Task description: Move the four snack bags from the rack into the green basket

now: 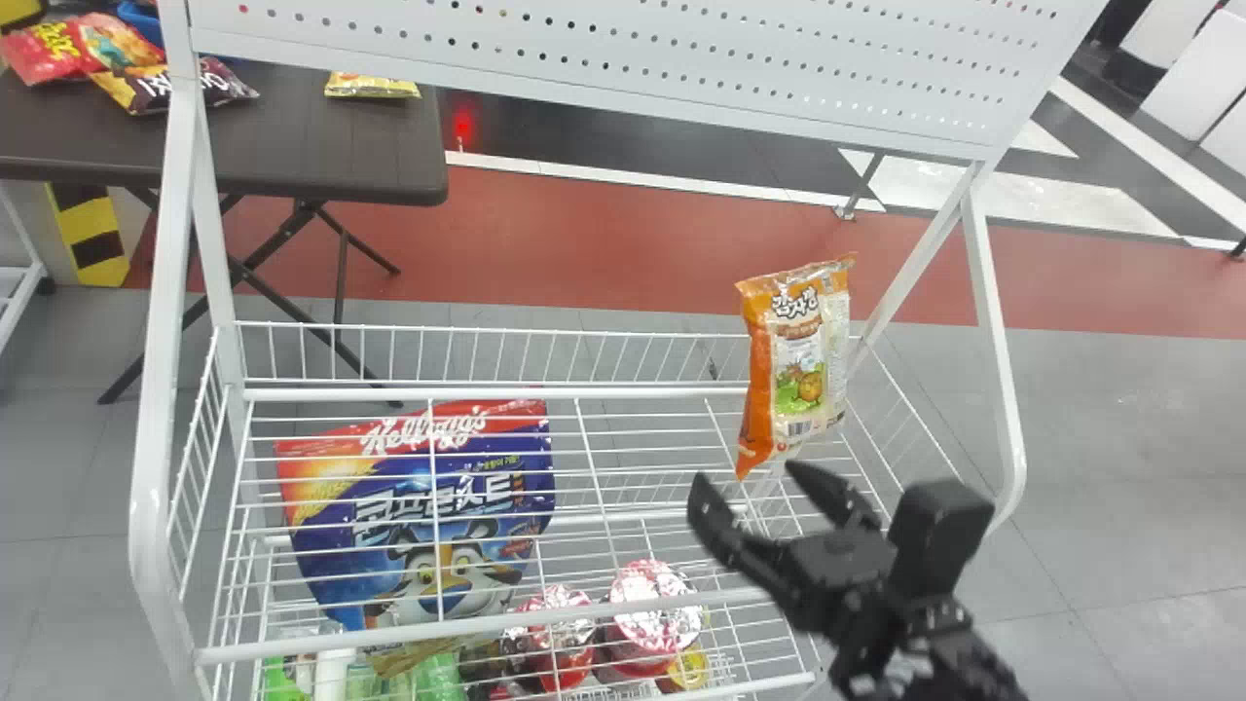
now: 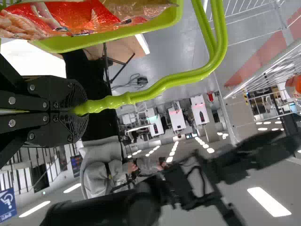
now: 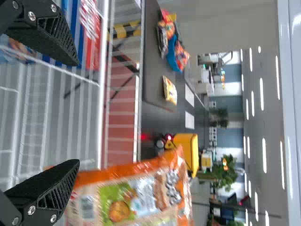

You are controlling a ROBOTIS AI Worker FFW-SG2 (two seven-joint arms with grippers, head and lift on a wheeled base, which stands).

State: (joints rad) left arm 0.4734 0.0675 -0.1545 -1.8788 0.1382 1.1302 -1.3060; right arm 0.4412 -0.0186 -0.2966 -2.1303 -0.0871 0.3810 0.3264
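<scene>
At the right-hand end of the rack point(image 1: 341, 640), in the head view, the orange snack bag point(image 1: 798, 365) stood upright, and my right claw point(image 1: 751, 477) was just short of its lower end, its two fingers spread and nothing between them. I judged the next job to be getting them round that bag. Coming in low, I could have nudged its foot before I had any grip, and a bag standing so tall might have toppled against the rear rail point(image 1: 633, 391). The wires close by were another worry: a fingertip could have snagged in them.

From the left wrist view I had my left claw point(image 2: 81, 108) clamped round the handle point(image 2: 164, 81) of the green basket point(image 2: 113, 37), with red-and-orange packets point(image 2: 94, 16) at its rim. Holding by that one slim bar, I might have let the basket swing or tilt if my left arm had moved sharply, and the topmost packet could have slid out.

By the right wrist view my aim looked off. The orange bag lay mostly beyond one finger rather than in the gap. Had I squeezed then, I would probably have caught air, or pinched only an edge of slick film that could slip loose on the lift.
</scene>
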